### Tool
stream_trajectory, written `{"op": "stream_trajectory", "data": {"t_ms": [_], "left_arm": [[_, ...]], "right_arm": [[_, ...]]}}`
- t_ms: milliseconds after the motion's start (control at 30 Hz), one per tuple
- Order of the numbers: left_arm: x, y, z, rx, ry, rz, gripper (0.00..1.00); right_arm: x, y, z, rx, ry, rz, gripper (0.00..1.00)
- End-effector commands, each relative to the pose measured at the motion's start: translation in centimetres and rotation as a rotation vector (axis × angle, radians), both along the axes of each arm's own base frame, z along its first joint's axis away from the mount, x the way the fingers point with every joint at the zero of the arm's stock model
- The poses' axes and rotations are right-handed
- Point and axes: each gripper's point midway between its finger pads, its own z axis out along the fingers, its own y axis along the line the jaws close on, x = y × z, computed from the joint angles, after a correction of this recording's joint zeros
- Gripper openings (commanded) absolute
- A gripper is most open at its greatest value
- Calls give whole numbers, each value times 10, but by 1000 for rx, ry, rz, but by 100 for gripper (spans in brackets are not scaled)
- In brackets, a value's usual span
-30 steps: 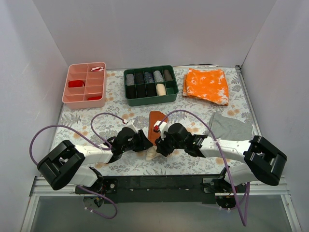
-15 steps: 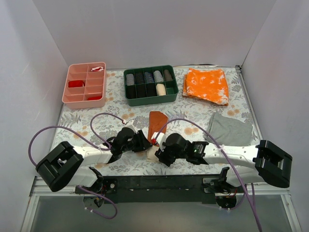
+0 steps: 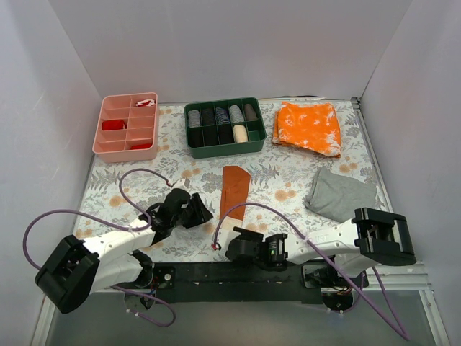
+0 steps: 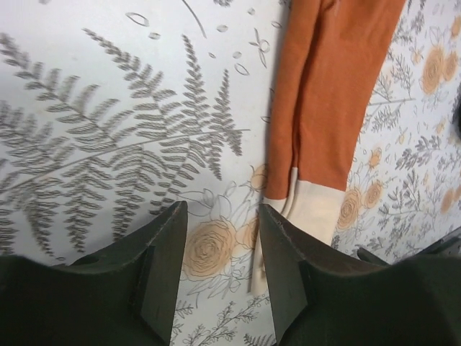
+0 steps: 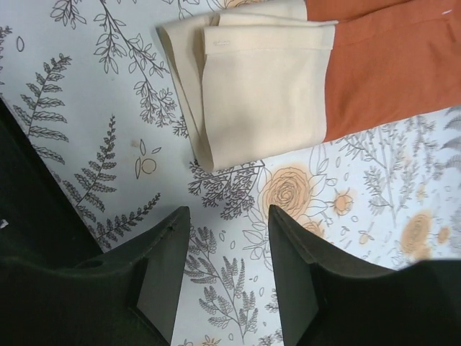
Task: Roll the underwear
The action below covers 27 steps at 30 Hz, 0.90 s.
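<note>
The underwear (image 3: 234, 189) lies folded into a narrow strip mid-worktop (image 3: 288, 162), its cream end at 6 o'clock, probably where rolling starts. The left fingers (image 4: 164, 263) at that end's 9 o'clock and the right fingers (image 5: 160, 267) at 6 o'clock are parted, grasping nothing.

The top camera looks down from high up at the near edge and sees the whole surface (image 3: 288, 180). Both wrist cameras look down from very close, and both show the cream end of the underwear (image 5: 324, 72).
</note>
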Motion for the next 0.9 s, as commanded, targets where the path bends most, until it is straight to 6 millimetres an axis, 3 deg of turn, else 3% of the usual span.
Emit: {"op": "stream_trajectory", "data": {"t_ms": [0,300,700,867], "left_arm": [[7,22,1,30,15,60,44],[9,21,-5,11,31,43,47],[10,23,-8,0,30,34,48],[9,27,-8,-3,25,42,49]], "right_arm": [[12,-6,1,-108,-172,14,56],[18,6,-4,-121,-261,52,56],[4,32,-4,-97,-199,157,56],[-6,28,-10,-103,-153,184,56]]}}
